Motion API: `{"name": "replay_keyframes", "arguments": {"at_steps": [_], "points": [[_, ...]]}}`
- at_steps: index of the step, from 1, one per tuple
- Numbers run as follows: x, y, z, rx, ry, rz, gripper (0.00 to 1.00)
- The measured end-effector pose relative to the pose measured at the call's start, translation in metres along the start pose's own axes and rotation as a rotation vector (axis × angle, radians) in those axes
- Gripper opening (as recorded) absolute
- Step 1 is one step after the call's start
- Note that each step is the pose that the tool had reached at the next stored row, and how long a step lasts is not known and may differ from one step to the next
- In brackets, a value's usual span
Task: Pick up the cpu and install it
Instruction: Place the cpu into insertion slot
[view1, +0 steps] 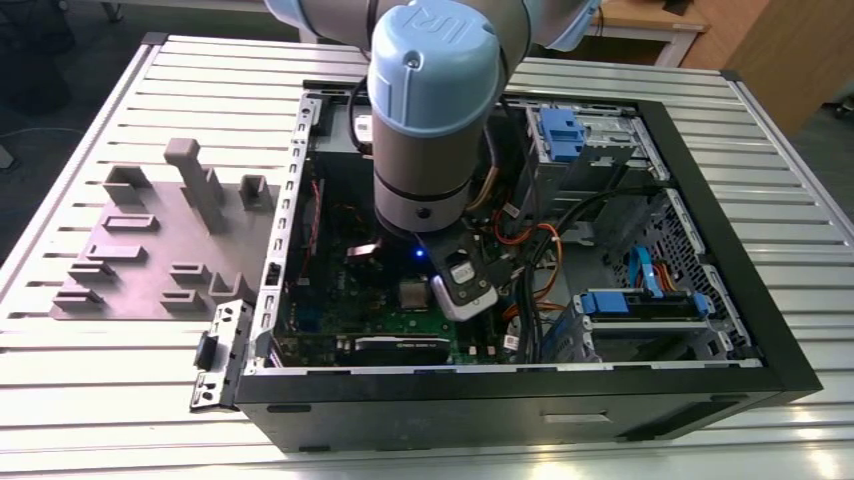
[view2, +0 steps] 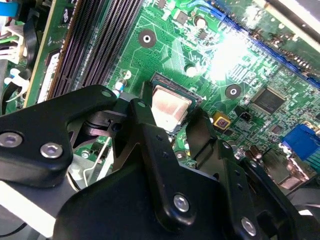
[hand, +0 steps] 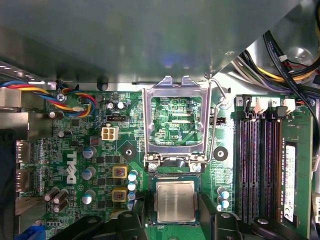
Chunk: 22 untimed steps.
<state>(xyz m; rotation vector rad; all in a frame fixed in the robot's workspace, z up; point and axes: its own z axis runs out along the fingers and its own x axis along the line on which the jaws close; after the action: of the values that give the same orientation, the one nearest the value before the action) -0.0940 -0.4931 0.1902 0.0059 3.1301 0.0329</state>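
Observation:
The cpu (hand: 175, 201) is a small square chip with a silver-grey top. It lies flat in the motherboard socket, just below the raised silver socket frame (hand: 175, 120). In both wrist views my gripper (hand: 174, 206) is low over the board, and its two black fingers (hand: 136, 220) stand one on each side of the chip. A narrow gap shows on each side, so the jaws are open around it. The second wrist view has the cpu (view2: 170, 106) between the gripper (view2: 170, 112) tips. In the exterior view the gripper (view1: 461, 285) reaches down inside the computer case.
The green motherboard (hand: 100, 165) has memory slots (hand: 260, 165) beside the socket and capacitors (hand: 89, 172) on the other side. Coloured cables (hand: 45, 92) run nearby. The black case wall (view1: 534, 400) surrounds the work area, with blue drive bays (view1: 641, 305). A grey fixture block (view1: 147, 240) sits on the table.

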Motion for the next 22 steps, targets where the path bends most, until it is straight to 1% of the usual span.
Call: {"name": "replay_keyframes", "arguments": {"at_steps": [6,10,12,18,22], "points": [[0.0007,0.0000,0.0000,0.0000,0.0002,0.001,0.53],[-0.0037,0.0000,0.0000,0.0000,0.0000,0.003,0.53],[-0.0046,0.0000,0.0000,0.0001,0.0001,0.003,0.53],[-0.0047,0.0000,0.0000,0.0000,0.0000,0.003,0.53],[-0.0047,0.0000,-0.0012,0.0000,0.0000,0.003,0.53]]}}
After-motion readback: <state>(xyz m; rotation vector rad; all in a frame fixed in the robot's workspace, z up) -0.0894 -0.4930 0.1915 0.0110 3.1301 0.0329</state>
